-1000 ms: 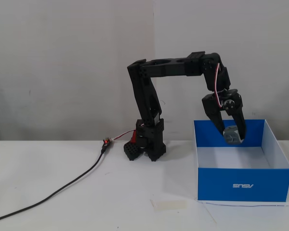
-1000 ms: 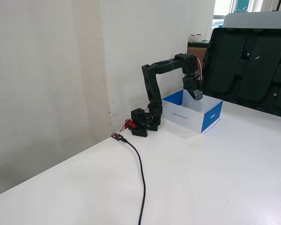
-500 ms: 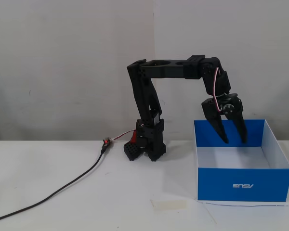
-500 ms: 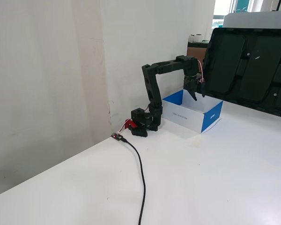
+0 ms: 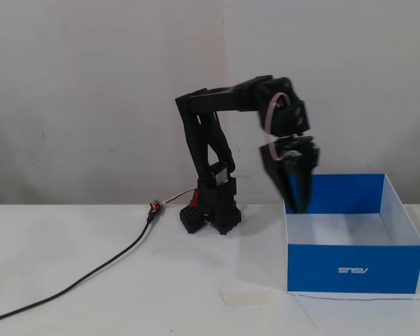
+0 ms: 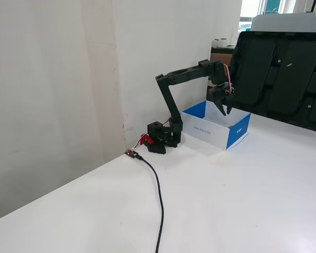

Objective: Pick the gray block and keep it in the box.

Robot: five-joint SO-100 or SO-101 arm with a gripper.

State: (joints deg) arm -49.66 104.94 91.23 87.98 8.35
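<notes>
The gray block is not visible in either fixed view. The blue box point(image 5: 355, 269) sits on the white counter point(image 5: 126, 294), right of the arm base point(image 5: 213, 210). The fingers point(image 5: 297, 199) hang over its rear-left corner; their spread cannot be told.

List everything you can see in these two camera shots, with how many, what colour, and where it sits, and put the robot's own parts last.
box: one, bright blue outside with a small white logo, white inside; on the white table, right of the arm's base in a fixed view, open at the top.
gray block: none visible in either fixed view; whether it is in the box cannot be told, but it is not in the gripper.
cable: one, black; runs across the table to a small red-tipped connector by the base.
tape: one pale strip; on the table in front of the box.
dark trays: black; leaning behind the box in a fixed view.
arm: one, black; base by the wall.
gripper: one, black; pointing down over the box's back corner.
</notes>
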